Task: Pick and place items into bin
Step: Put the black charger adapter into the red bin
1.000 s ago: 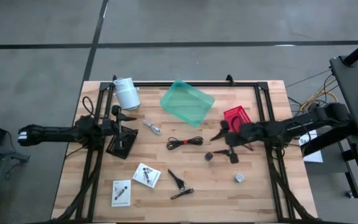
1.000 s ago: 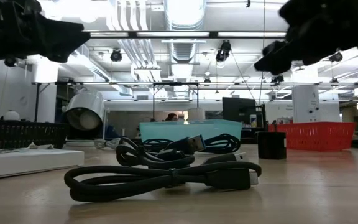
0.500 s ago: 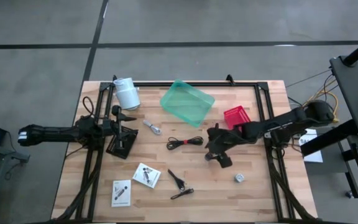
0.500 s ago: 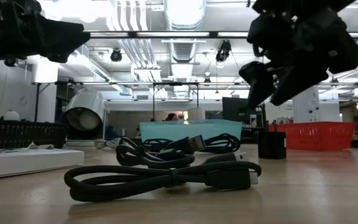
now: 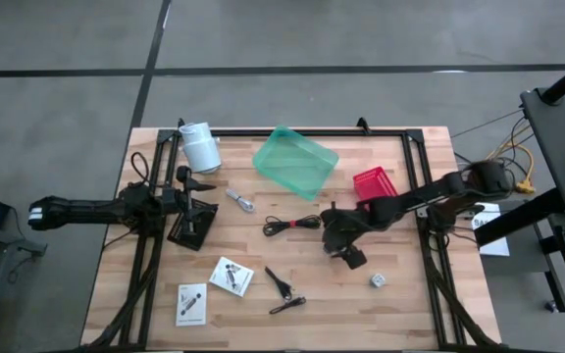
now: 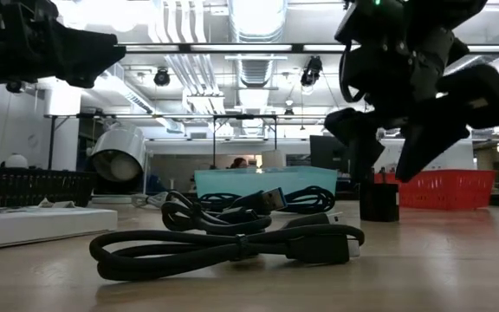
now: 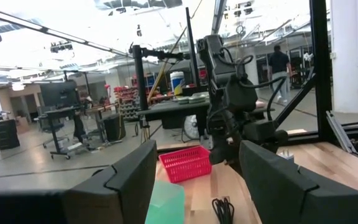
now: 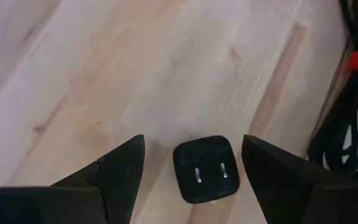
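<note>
A small black plug adapter [image 8: 205,168] with two prongs stands on the wood, also seen in the low view [image 6: 378,201]. My right gripper [image 8: 193,149] hangs open just above it, tipped steeply down, one finger on either side without touching. In the low view its fingers [image 6: 386,165] spread over the adapter. The teal bin [image 5: 295,162] lies at the far middle. A coiled black cable [image 5: 292,225], a silvery plug [image 5: 240,201], two white packets [image 5: 231,277] and short black USB cables lie loose. My left gripper [image 5: 189,191] waits open at the left.
A red slotted basket [image 5: 374,183] stands right of the bin. A white cylinder [image 5: 200,147] is at the far left, with a flat black pad [image 5: 192,227] under the left gripper. A small silver bit [image 5: 378,281] lies near right. A black frame [image 5: 415,167] rims the table.
My right gripper has come down. It has tipped from near level to steeply downward over the black adapter, and its fingers have stayed open. Nothing on the table has shifted.
</note>
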Controlling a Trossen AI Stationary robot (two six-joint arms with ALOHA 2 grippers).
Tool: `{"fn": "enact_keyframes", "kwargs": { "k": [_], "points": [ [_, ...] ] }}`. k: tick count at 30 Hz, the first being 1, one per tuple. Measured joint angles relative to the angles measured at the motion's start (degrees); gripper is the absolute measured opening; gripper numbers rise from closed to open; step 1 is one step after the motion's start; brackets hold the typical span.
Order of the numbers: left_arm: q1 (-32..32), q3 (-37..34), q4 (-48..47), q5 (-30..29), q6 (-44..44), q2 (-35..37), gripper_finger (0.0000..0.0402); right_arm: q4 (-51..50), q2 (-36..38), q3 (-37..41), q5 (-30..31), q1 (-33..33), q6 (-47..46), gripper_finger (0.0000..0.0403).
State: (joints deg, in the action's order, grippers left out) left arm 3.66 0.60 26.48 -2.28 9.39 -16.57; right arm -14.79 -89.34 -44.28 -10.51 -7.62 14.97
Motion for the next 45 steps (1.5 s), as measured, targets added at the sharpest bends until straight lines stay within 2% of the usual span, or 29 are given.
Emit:
{"fn": "enact_keyframes", "kwargs": {
  "k": [9, 13, 28, 37, 45],
  "points": [
    [0.01, 0.00, -0.01, -0.10, 0.01, -0.03, 0.0215, 0.17, -2.67, -0.14, 0.18, 0.00, 2.22, 0.0247],
    [0.00, 0.00, 0.03, -0.13, 0.02, -0.08, 0.0215, 0.17, -2.28, -0.14, 1.95, 0.01, 2.22, 0.0227],
    [0.02, -0.02, 0.02, -0.13, 0.02, -0.51, 0.0215, 0.09, -3.24, -0.23, 2.66, 0.00, 3.19, 0.0142],
    [0.00, -0.03, 0.04, -0.14, 0.02, -0.56, 0.0215, -1.31, 0.97, -0.83, 6.43, 0.75, -2.85, 0.0146],
    [0.02, -0.04, 0.02, -0.13, 0.02, -0.55, 0.0215, -5.76, 8.71, -1.19, 10.74, 2.75, -3.95, 0.0143]
  ]
}}
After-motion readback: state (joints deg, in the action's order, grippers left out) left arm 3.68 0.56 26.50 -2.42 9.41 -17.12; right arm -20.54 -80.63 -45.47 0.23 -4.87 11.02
